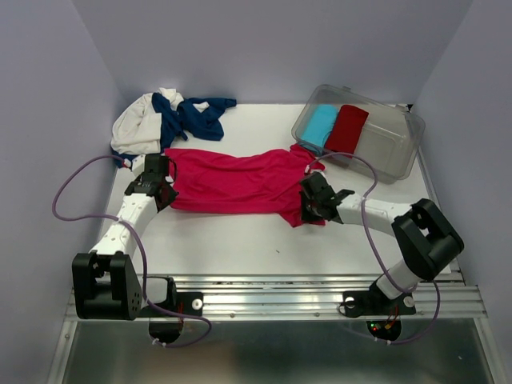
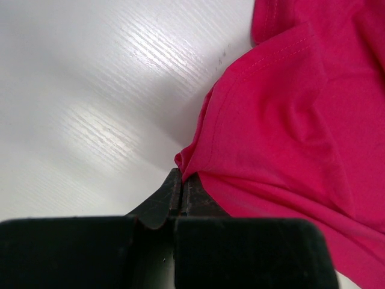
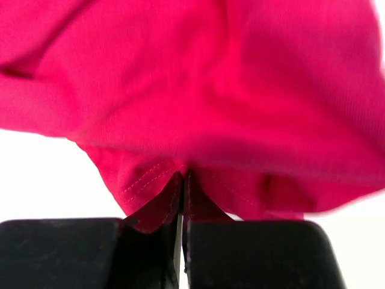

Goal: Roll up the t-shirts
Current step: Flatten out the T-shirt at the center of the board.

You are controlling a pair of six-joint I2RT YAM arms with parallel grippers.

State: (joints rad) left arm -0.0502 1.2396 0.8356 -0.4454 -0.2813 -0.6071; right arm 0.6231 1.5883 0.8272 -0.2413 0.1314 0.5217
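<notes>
Both arms reach low over the table (image 1: 232,240), forearms angled inward toward each other. The left gripper (image 2: 180,183) is pinched closed on a corner of the pink t-shirt (image 1: 240,180), with the cloth spreading ahead and to the right of its jaws. The right gripper (image 3: 182,180) is clamped on a stitched hem, and fabric bunches just beyond its jaws.

The pink tee (image 1: 240,180) was a plain bright pink-red with no print, and its hem stitching matched the cloth. The navy tee (image 1: 196,116) was solid dark blue. The white tee (image 1: 136,130) was cream-white. The table (image 1: 256,240) was white with a faint streaked grain. The bin (image 1: 392,148) was clear. The blue roll (image 1: 320,124) was light blue, and the red roll (image 1: 346,128) was darker than the pink tee. The left gripper (image 2: 180,186) and right gripper (image 3: 182,183) were black. The arms (image 1: 120,224) were white with black joints. The cables (image 1: 62,196) were mauve. The walls (image 1: 272,48) were pale lilac-grey.
</notes>
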